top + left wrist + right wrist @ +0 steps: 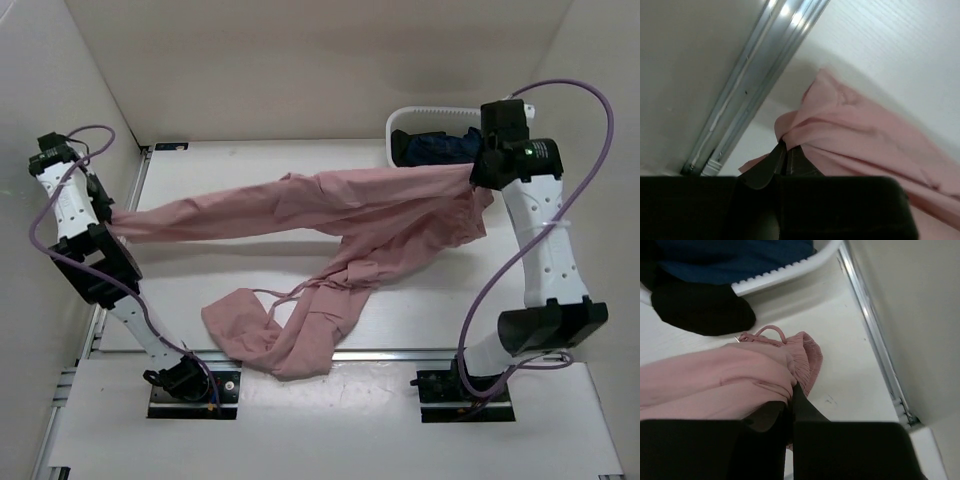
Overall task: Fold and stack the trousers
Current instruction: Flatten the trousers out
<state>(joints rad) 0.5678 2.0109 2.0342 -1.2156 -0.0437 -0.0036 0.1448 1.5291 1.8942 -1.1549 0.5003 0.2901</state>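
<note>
My right jaws are pressed together on the gathered waistband (807,357) of the pink trousers (340,215), pinching a fold of it just in front of the white basket (420,115). A thin loop of drawstring (765,330) pokes out above the pinched cloth. My left jaws, well apart from the basket on the opposite side of the desk (220,165), are closed on the end of one trouser leg, with the fabric bunched over their tips.

The trousers hang stretched between the two grips. One leg runs in a long band away from the basket to my left jaws. The other leg sags down and lies crumpled in a heap on the desk, on the side farthest from the basket, near my bases.

My right arm (540,230) rises from its base and bends forward, its wrist beside the basket. My left arm (75,215) leans outward, folded at the elbow, its wrist close to the side wall.

There is one pair of trousers, one basket, and two arms. The basket holds dark garments (440,148), a navy one and a black one.
</note>
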